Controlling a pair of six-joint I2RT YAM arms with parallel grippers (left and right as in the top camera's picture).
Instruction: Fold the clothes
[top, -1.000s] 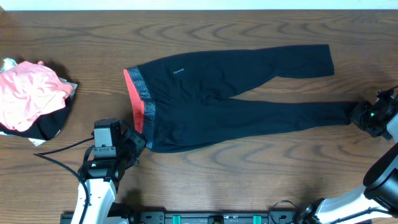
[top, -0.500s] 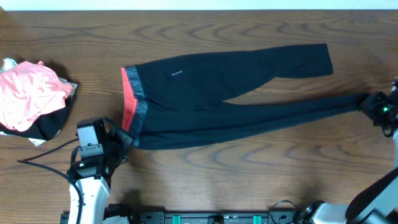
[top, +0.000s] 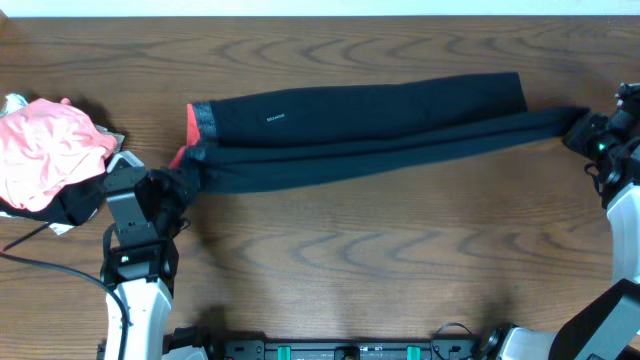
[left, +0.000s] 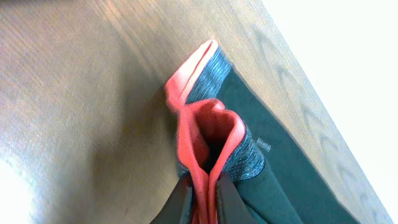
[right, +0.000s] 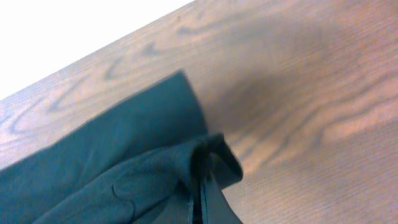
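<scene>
The overhead camera looks straight down from high above and takes in the whole worktop (top: 330, 260), with the leggings (top: 370, 110) stretched from side to side across it. The camera on my left wrist sits very close and looks along my left fingers (left: 176, 204) at the coral waistband (left: 194, 132), with the worktop slanting away toward its far edge; the overhead view shows this same spot at the leggings' left end. The camera on my right wrist looks just as closely at the leg cuff (right: 214, 158), which the overhead view shows at the far right.
</scene>
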